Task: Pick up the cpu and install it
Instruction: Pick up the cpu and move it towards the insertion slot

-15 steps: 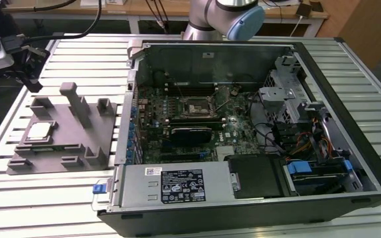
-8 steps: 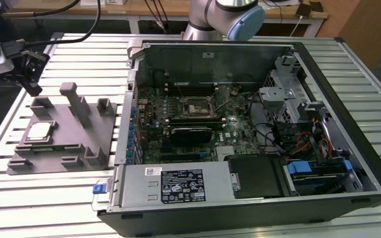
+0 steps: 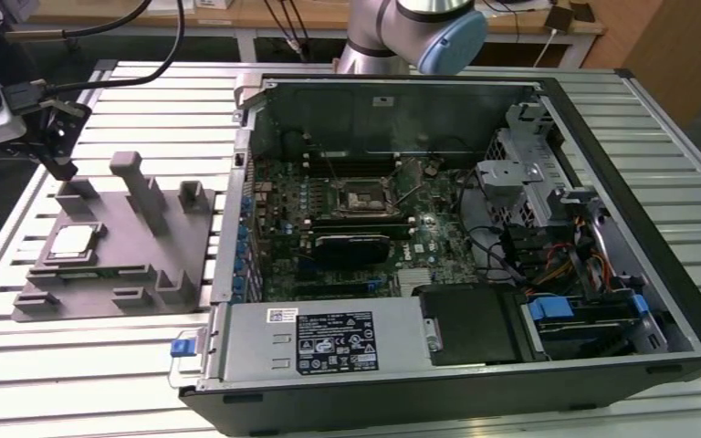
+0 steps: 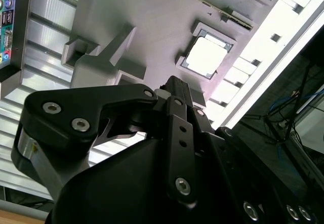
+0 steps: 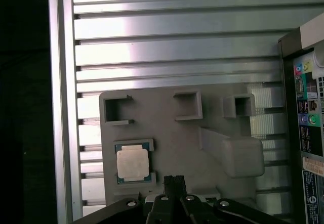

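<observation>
The cpu (image 3: 73, 240) is a small silvery square chip lying flat in a recess of the grey tray (image 3: 120, 265), on the exterior view's left. Both wrist views look down on the cpu (image 5: 132, 163) (image 4: 205, 56) and the tray (image 5: 172, 128) (image 4: 152, 21). My gripper (image 3: 63, 169) hangs above the tray's middle, apart from the chip. Its black fingertips (image 5: 174, 182) sit together with nothing between them, beside the chip's recess. The gripper (image 4: 174, 85) is shut and empty. On the motherboard, the black square socket (image 3: 357, 196) lies inside the open computer case (image 3: 594, 301).
The tray carries several upright grey posts (image 3: 143, 187) and small pockets (image 5: 188, 105). A black finned block (image 3: 353, 246) sits below the socket. The case wall (image 3: 238, 182) stands next to the tray. All rests on a slatted aluminium table (image 3: 120, 100).
</observation>
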Tool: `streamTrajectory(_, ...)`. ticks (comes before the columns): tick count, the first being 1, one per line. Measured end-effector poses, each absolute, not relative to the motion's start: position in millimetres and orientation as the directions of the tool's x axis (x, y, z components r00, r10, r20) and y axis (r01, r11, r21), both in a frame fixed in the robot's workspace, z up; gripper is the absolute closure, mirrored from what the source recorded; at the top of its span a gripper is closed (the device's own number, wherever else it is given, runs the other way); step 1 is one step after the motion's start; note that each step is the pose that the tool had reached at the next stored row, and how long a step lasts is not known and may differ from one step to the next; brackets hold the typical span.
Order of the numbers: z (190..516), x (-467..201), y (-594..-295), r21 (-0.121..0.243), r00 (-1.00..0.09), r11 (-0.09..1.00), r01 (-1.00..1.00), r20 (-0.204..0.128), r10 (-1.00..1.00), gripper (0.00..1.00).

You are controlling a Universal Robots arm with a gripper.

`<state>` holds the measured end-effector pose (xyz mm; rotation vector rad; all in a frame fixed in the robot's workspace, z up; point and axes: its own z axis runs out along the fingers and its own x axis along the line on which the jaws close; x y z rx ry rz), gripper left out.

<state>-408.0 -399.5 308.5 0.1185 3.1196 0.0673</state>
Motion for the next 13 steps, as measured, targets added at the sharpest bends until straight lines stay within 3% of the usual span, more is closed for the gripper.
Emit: streamTrajectory(13,305.3,-412.5,-399.7,0.044,-0.997,0.996,0.075,-0.017,0.076,0.89)
